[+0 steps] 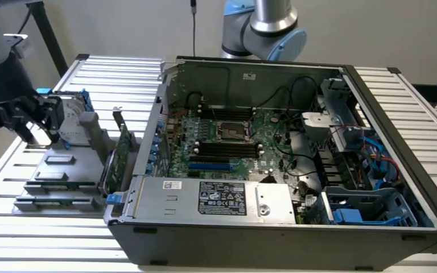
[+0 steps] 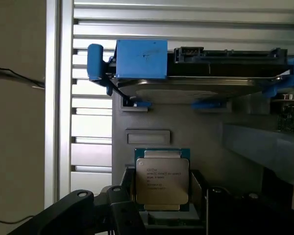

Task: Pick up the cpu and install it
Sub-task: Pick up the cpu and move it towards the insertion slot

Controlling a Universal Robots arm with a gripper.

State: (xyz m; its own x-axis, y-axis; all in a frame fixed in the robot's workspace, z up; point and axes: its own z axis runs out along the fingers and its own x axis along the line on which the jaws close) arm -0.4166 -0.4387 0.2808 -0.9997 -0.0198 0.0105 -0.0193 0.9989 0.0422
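Above the bench fixture (image 1: 78, 162), hand (image 1: 42, 136) closed on the cpu (image 2: 161, 178), holding it; danger of tilting it by an off-centre grip.

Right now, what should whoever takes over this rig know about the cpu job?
Tool: closed, jaws on either side of the cpu, gripping it.
Cpu: held in the gripper above the grey fixture, outside the open computer case.
Done: tool is at the cpu.
Left: cpu not yet in the motherboard socket.
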